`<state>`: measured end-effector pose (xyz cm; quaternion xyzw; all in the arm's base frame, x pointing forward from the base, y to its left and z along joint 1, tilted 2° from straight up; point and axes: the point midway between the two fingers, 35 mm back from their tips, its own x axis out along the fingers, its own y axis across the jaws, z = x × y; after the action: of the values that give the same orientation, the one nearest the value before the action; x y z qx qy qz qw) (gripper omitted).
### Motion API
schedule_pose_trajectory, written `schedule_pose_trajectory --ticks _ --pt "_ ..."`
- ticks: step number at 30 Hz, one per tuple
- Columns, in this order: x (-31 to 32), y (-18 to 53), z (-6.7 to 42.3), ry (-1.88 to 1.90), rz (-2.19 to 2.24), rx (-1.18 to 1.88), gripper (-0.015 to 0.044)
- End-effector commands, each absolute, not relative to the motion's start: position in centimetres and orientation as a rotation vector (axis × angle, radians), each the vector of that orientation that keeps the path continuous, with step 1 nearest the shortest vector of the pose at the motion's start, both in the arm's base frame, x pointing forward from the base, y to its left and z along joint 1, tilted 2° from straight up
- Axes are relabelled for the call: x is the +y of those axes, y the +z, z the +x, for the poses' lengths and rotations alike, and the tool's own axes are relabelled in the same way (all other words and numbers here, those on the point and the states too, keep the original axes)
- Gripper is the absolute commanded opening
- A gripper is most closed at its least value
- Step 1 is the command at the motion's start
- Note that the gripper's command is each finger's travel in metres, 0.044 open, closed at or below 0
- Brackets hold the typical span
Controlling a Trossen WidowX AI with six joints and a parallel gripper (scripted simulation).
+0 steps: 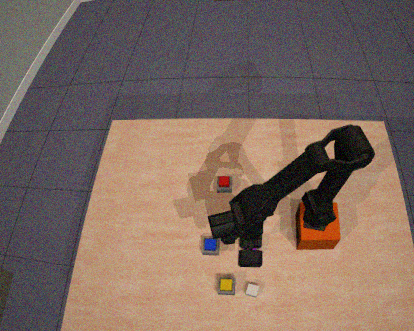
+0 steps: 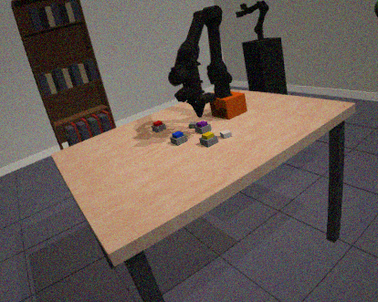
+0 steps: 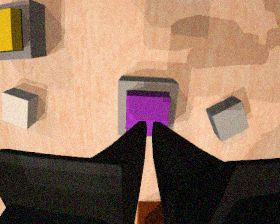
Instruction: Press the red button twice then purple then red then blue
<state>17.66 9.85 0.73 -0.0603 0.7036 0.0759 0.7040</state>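
My gripper (image 1: 250, 257) (image 2: 200, 113) (image 3: 149, 128) is shut with nothing between the fingers. It points straight down over the purple button (image 2: 202, 124) (image 3: 149, 107), with its tips at the button's near edge in the wrist view. It seems to hang just above the button; I cannot tell whether they touch. In the top view the gripper hides almost all of the purple button. The red button (image 1: 224, 181) (image 2: 158, 123) stands farther back, clear of the arm. The blue button (image 1: 210, 245) (image 2: 178, 134) stands beside the purple one.
A yellow button (image 1: 226, 284) (image 2: 208, 135) (image 3: 11, 30) and a white block (image 1: 252, 290) (image 2: 225, 134) (image 3: 19, 106) lie near the purple button. A grey block (image 2: 192, 125) (image 3: 228, 117) lies close on its other side. The arm's orange base (image 1: 318, 232) (image 2: 229, 104) stands to the right.
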Motion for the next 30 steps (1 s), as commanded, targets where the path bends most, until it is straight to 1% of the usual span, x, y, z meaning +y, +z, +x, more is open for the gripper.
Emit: schedule_pose_trajectory --ticks 1,16,30 --pt "9.8 -0.1 17.4 0.165 -0.133 1.578 0.002" --pt "9.8 -2.5 17.3 0.165 -0.134 1.579 0.002" --pt "9.8 -2.6 17.3 0.165 -0.134 1.579 0.002"
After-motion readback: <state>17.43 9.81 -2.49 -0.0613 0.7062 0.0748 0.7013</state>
